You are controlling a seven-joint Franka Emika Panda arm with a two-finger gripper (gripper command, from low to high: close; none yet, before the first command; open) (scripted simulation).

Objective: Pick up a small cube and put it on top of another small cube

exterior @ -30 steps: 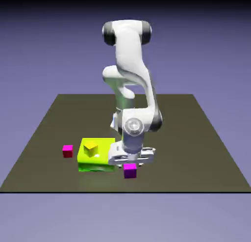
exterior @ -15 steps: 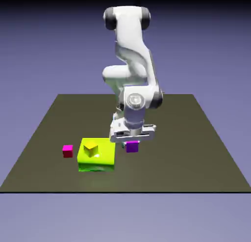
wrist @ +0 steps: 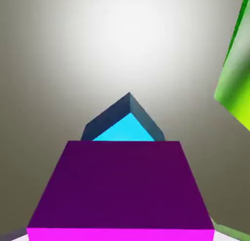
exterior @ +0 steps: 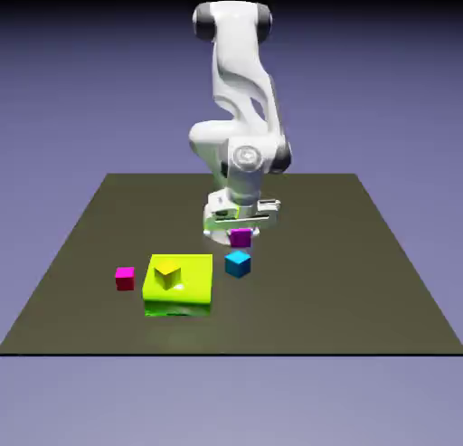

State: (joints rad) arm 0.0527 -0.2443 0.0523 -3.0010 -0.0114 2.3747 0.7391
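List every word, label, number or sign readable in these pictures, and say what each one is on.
None: no text, number or sign shows in either view.
The purple cube, cyan cube, yellow cube, pink cube, lime-green block, arm and table are all plain.

The arm reads as smooth, glossy white plastic, soft highlights running down its shells, with darker grey caps at the joints. The worktop is a flat, matt olive-brown sheet with no grain or texture; in the hand view it takes a broad pale sheen. The small cube is plain, untextured purple-magenta, matt, its faces shaded evenly and one edge brighter. The cyan cube looks equally smooth, bright on top and dull on its sides. The lime-green block is the shiniest thing here, with a white glint on its top. The yellow cube and pink cube are smooth and flat-coloured.
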